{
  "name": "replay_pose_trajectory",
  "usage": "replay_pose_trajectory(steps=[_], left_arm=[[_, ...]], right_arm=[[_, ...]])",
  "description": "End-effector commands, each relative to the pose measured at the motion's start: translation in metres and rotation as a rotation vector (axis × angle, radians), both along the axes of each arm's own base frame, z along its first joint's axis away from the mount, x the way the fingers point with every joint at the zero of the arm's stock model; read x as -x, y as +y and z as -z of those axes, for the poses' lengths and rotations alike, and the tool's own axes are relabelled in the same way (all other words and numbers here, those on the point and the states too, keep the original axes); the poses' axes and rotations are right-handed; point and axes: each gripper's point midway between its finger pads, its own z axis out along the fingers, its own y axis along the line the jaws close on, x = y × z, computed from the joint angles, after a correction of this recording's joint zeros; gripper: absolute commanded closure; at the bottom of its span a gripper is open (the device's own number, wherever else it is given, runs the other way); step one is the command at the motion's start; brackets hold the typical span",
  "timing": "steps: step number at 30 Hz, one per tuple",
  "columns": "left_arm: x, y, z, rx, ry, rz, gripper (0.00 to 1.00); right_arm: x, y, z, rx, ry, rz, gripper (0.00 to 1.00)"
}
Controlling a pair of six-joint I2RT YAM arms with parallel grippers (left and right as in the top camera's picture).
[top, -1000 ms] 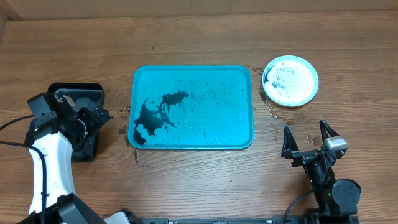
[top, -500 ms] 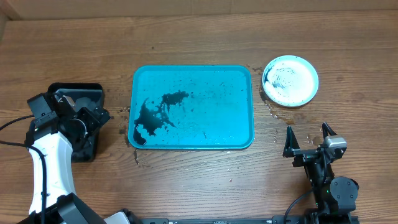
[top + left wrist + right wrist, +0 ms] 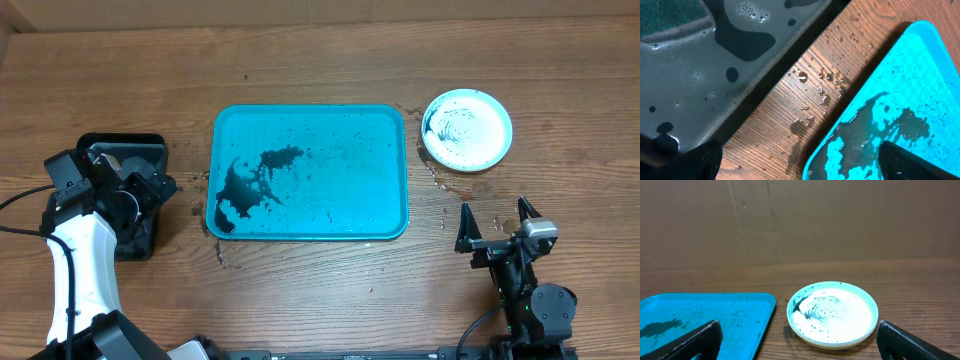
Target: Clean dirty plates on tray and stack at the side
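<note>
Overhead view: the left gripper (image 3: 150,195) blurs into the glossy black tray (image 3: 100,145), whose green sponge (image 3: 670,20) is cut off. It and the right gripper (image 3: 491,215) hover above the table, fingers spread, gripping nothing. Speckled round plates (image 3: 466,130) sit stacked on the wooden table (image 3: 320,60), right of the wet turquoise tray (image 3: 385,130); count unclear.

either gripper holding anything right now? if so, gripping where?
Nothing held. Left gripper open and empty above the wet table beside the tray; right gripper open and empty, short of the plates.
</note>
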Motion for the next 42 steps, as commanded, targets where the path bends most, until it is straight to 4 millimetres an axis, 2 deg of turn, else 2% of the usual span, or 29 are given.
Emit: replay_pose_trajectory(steps=[1, 11, 14, 19, 20, 22, 28, 34, 42], left_arm=[[0.002, -0.002, 0.005, 0.009, 0.015, -0.005, 0.00], [0.005, -0.001, 0.007, 0.009, 0.030, -0.009, 0.00], [0.017, -0.008, 0.013, 0.035, 0.087, 0.005, 0.00], [0.027, -0.033, 0.022, -0.002, 0.107, 0.198, 0.00], [0.029, -0.047, 0.022, -0.045, 0.074, 0.293, 0.00], [0.033, -0.063, 0.023, -0.112, 0.007, 0.393, 0.00], [0.037, -0.091, 0.021, -0.293, -0.286, 0.500, 0.00], [0.053, -0.099, 0.022, -0.410, -0.504, 0.487, 0.00], [0.054, -0.099, 0.003, -0.508, -0.676, 0.463, 0.00]], right_arm=[[0.000, -0.004, 0.001, 0.004, -0.008, 0.019, 0.00], [0.000, -0.004, 0.001, 0.004, -0.008, 0.019, 0.00], [0.000, -0.004, 0.001, 0.004, -0.008, 0.019, 0.00], [0.000, -0.004, 0.001, 0.004, -0.008, 0.019, 0.00], [0.000, -0.004, 0.001, 0.004, -0.008, 0.019, 0.00], [0.000, -0.004, 0.001, 0.004, -0.008, 0.019, 0.00], [0.000, -0.004, 0.001, 0.004, -0.008, 0.019, 0.00], [0.000, -0.004, 0.001, 0.004, -0.008, 0.019, 0.00], [0.000, -0.004, 0.001, 0.004, -0.008, 0.019, 0.00]])
